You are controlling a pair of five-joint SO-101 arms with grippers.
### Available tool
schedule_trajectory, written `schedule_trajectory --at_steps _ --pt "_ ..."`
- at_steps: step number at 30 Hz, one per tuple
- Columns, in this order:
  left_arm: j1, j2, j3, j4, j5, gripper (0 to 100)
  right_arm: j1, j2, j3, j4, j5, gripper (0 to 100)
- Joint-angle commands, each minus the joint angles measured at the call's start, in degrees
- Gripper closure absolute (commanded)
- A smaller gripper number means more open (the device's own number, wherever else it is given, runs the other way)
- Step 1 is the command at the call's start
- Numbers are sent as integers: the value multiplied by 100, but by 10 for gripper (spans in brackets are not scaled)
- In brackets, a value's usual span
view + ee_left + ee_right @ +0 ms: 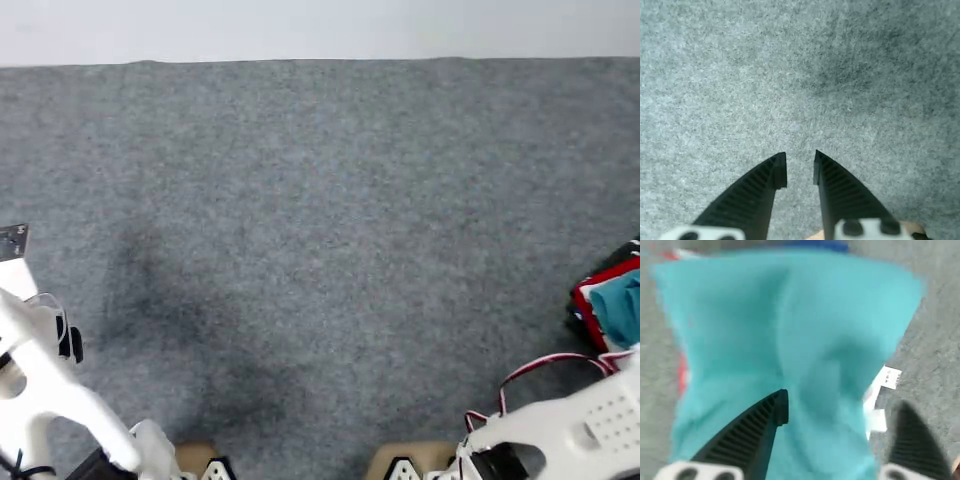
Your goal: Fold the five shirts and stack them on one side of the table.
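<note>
The table cover [330,200] is grey felt-like cloth, matt and fuzzy. The left gripper [800,169] has fingers [756,194] of black matt plastic, ribbed on their inner faces; the right gripper [842,402] looks the same. The teal shirt [790,325] is soft matt cloth, possibly a knit, though it is blurred. The arm shell [40,390] at near left is smooth white plastic with a slight sheen.

Grey felt table [320,200] carries a shirt pile [610,305], perhaps 3 deep.
</note>
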Motion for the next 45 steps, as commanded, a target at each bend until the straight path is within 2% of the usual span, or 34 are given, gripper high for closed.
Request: schedule_trajectory --at_steps 1,9,12,16,17,20,32,34,45 --pt "44 -123 -13 53 26 904 -321 -778 -352 268 -114 564" --pt "44 -123 -13 62 9 904 -620 -514 -343 462 -668 592" --pt "44 -123 -13 62 0 904 -593 -215 -343 321 -703 716" --pt "44 -123 -13 35 0 904 -602 -22 -369 286 -695 970" --pt "44 -123 -13 35 0 904 -620 -31 -369 286 -703 998" --pt "44 -123 -13 26 0 904 -629 -75 -369 303 -712 946" --pt "44 -114 -13 26 0 904 -743 -136 -343 198 -712 963" --pt "44 -114 -13 26 0 904 -822 48 -334 31 -712 993" --pt "44 -114 -13 62 26 904 -1279 1420 -369 92 -721 990"
